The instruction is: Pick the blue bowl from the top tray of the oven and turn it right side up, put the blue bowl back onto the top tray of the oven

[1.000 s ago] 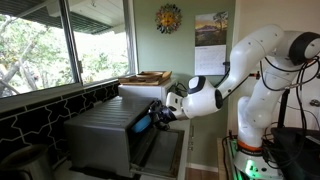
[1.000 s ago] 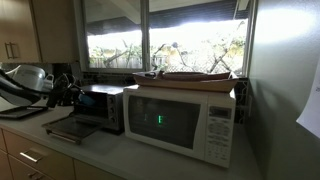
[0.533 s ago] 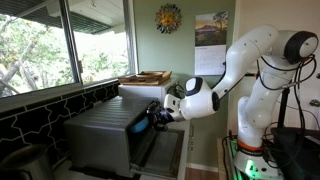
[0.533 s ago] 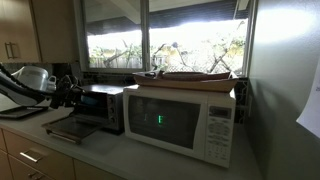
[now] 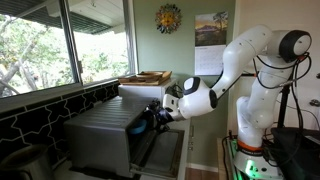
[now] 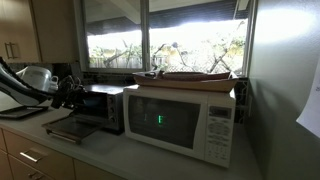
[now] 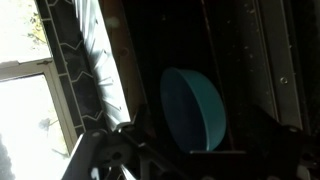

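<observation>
The blue bowl [image 7: 195, 108] rests on the top tray's rack bars [image 7: 255, 70] inside the dark oven [image 5: 100, 135]. Its hollow side faces away from the bars. My gripper [image 7: 185, 165] is open just in front of the bowl, its dark fingers [image 7: 130, 155] spread at the bottom of the wrist view, not touching the rim. In an exterior view the gripper [image 5: 152, 117] reaches into the oven mouth, with a bit of blue from the bowl [image 5: 139, 126] showing by it. From the opposite side, the gripper [image 6: 68, 97] is at the oven [image 6: 100, 105] front; the bowl is hidden there.
The oven door [image 6: 70, 128] hangs open and flat over the counter below my wrist. A white microwave [image 6: 180, 120] with a wooden tray [image 6: 195, 76] on top stands right beside the oven. Windows [image 5: 60, 45] run behind the counter.
The jaws have come apart and let go of the bowl, which stays on the rack. The arm's elbow has shifted slightly; the gripper stays at the oven mouth.
</observation>
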Available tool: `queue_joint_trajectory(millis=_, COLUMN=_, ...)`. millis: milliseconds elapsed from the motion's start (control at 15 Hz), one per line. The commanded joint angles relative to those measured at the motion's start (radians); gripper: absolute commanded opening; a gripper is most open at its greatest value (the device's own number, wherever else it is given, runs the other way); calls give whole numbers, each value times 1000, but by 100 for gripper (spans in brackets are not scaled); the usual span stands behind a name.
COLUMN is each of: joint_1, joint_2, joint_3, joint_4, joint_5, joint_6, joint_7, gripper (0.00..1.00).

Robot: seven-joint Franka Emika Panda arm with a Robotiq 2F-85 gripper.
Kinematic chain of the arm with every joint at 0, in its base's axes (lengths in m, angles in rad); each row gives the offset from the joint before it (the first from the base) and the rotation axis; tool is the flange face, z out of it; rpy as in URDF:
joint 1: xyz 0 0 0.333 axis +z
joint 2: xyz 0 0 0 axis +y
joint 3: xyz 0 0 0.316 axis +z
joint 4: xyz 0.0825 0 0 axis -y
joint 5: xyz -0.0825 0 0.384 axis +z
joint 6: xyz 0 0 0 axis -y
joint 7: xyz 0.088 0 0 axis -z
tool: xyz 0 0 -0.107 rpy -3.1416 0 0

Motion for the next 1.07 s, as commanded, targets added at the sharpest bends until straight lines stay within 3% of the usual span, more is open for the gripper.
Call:
queue_joint_trajectory(millis=0, joint_1=112, joint_2=-12, joint_3=-158, joint_4=-4, joint_5=54, joint_6=94, joint_7=-116, gripper=100)
queue_joint_trajectory(millis=267, joint_1=148, joint_2=-46, joint_3=-269, joint_4=-32, joint_5=254, joint_6=241, joint_7=-307, gripper=100)
queue_joint_trajectory(millis=467, joint_1=159, joint_2=-65, joint_3=-299, joint_4=-58, joint_5=449, joint_6=283, joint_7=-448, gripper=100)
queue_joint_trajectory(millis=533, joint_1=168, joint_2=-74, joint_3=-303, joint_4=-67, joint_5=526, joint_6=280, joint_7=-497, gripper=100)
queue_joint_trajectory(millis=733, joint_1=285, joint_2=-112, joint_3=-384, joint_4=-90, joint_5=764, joint_6=214, joint_7=-638, gripper=100)
queue_joint_trajectory(millis=1000, joint_1=423, joint_2=-200, joint_3=-463, joint_4=-85, joint_5=1025, joint_6=56, joint_7=-783, gripper=100)
